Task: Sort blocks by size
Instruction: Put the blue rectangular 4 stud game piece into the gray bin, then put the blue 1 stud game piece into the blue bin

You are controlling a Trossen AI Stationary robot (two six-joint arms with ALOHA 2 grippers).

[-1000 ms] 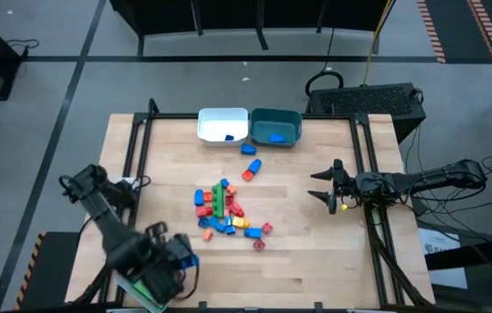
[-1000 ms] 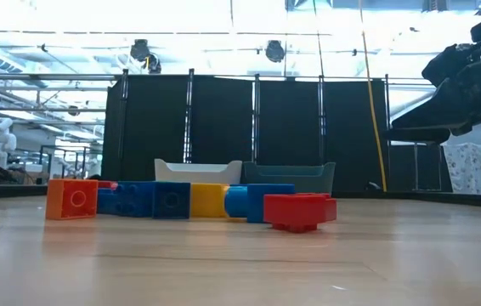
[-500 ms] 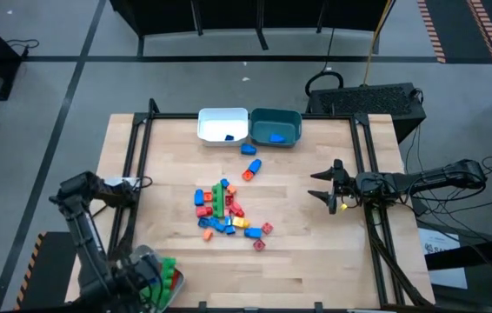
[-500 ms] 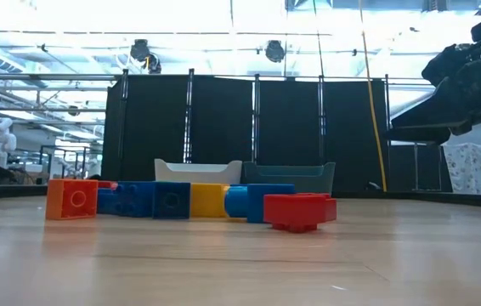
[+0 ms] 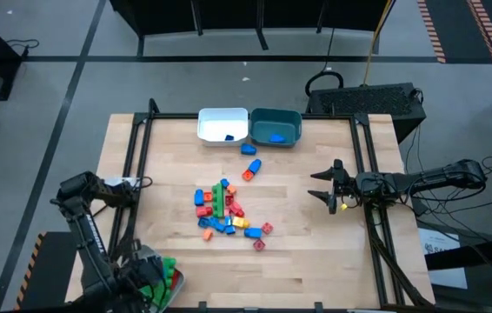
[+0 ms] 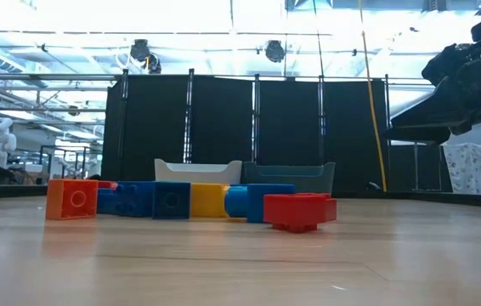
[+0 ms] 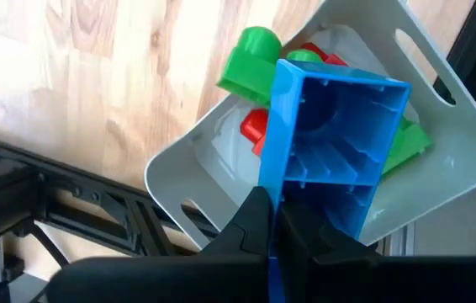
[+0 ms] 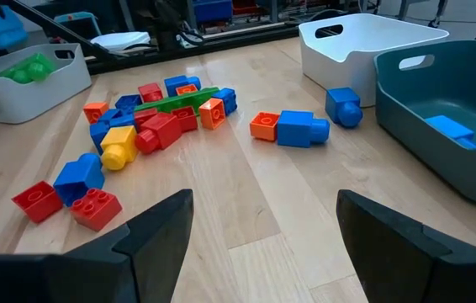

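Here blue block (image 7: 332, 156) stands hollow-side up.

Overhead, table-level, two wrist views — all share blocks (image 5: 227, 211).

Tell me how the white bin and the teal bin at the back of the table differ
The white bin is pale and sits to the left; the teal bin is dark and sits to the right, side by side. The white one holds a small blue block; the teal one holds a larger blue block. Both are open-topped bins with handle slots.
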